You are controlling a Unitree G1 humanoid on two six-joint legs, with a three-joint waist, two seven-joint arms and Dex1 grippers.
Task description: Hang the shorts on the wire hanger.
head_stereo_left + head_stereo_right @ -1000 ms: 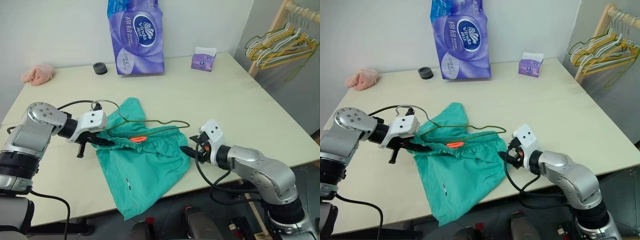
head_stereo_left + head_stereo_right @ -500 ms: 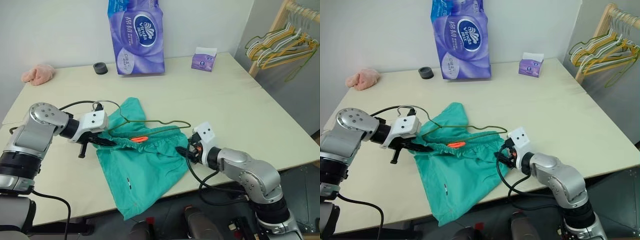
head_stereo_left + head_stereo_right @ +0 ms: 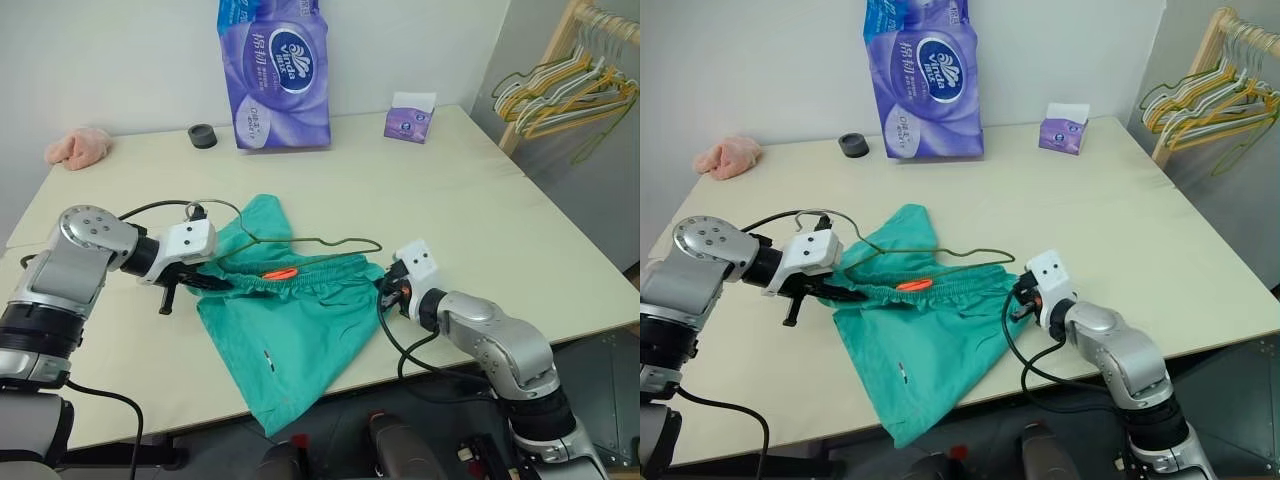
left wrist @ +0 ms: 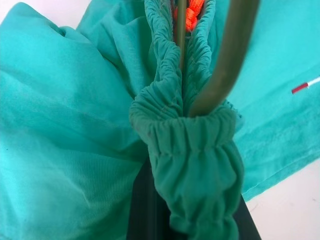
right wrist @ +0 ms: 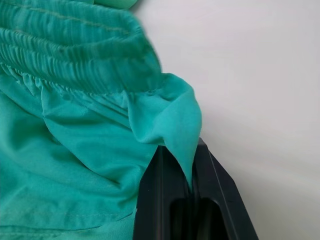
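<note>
Right gripper (image 5: pixel 186 175) is clamped together on a pinch of the shorts (image 3: pixel 290 320) at the waistband's right end. Left gripper (image 3: pixel 212 283) is closed on the waistband's left end, the gathered elastic bunched over its fingers (image 4: pixel 145 200).

The hanger (image 3: pixel 310 243) runs between the two grippers along the waistband, its wire passing into the waist opening just past the left gripper; the hook curls behind that gripper. An orange drawstring (image 3: pixel 281 273) shows midway between them.

Purple pack (image 3: pixel 272 70) far beyond: Chinese print, not legible. Small purple box (image 3: pixel 409 118) beyond the right gripper.

Shorts' hem overhangs the tabletop (image 3: pixel 480 210) near edge. Bare tabletop ahead of both grippers.
</note>
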